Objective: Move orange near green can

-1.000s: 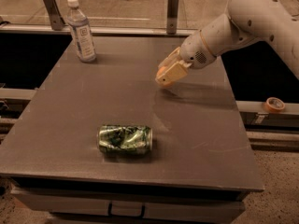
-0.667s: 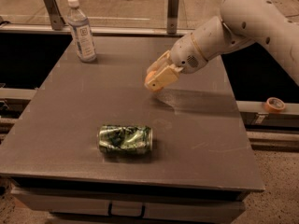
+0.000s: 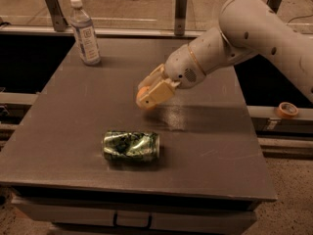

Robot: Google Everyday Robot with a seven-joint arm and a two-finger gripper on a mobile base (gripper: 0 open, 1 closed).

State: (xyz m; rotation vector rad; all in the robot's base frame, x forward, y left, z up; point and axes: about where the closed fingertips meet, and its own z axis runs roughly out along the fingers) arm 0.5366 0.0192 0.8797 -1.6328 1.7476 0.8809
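Robot test lab: a bare grey worktop [image 3: 58,146] on a drawer base, speckled hard floor [image 3: 293,190], metal rail posts [image 3: 181,11] behind, and a tape roll [image 3: 287,109] alongside. The pincer [image 3: 147,98] hangs above mid-worktop, clasping the orange [image 3: 142,90].

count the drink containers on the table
2. The green can lies on its side near the front edge; the bottle stands at the back left corner. The claw holds the orange above the table's middle. None seems hidden.
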